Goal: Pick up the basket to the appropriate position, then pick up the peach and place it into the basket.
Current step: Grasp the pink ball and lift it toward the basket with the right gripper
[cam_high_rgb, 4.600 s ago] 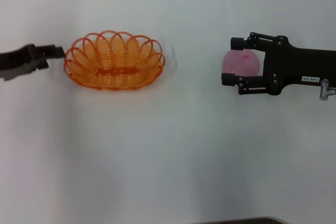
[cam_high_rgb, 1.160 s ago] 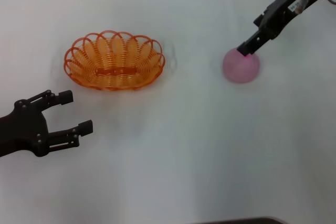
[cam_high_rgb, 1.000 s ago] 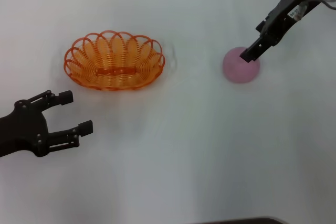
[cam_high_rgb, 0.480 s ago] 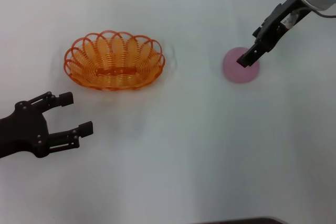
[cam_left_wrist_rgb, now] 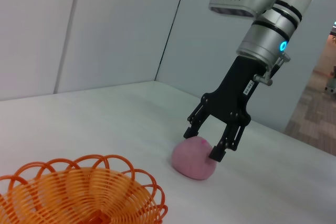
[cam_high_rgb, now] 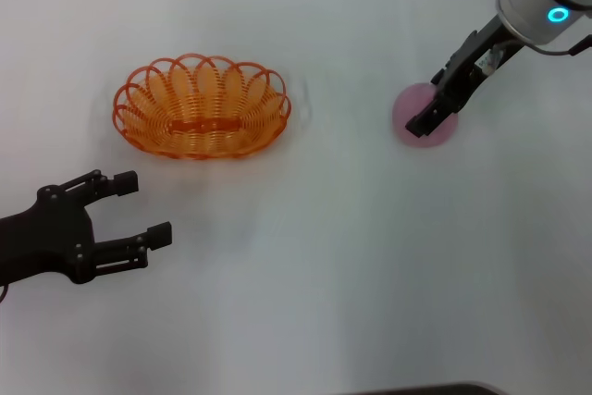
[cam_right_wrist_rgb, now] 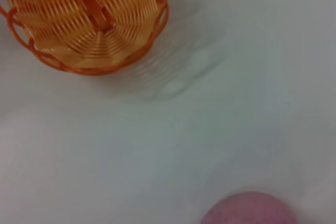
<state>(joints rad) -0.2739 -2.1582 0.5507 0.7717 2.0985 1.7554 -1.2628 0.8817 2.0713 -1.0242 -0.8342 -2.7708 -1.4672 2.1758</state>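
Right claw (cam_high_rgb: 427,120) lowered, open astride peach (cam_high_rgb: 418,118), seemingly touching it

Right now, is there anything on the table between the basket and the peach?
No. In the head view only bare white table lies between the basket and the peach; the right wrist view shows the same.

We've got a plain white table (cam_high_rgb: 324,275) as the work surface. Behind it we see pale wall panels (cam_left_wrist_rgb: 105,30) meeting at a corner. Off to one side, a strip of patterned carpet floor (cam_left_wrist_rgb: 315,114).
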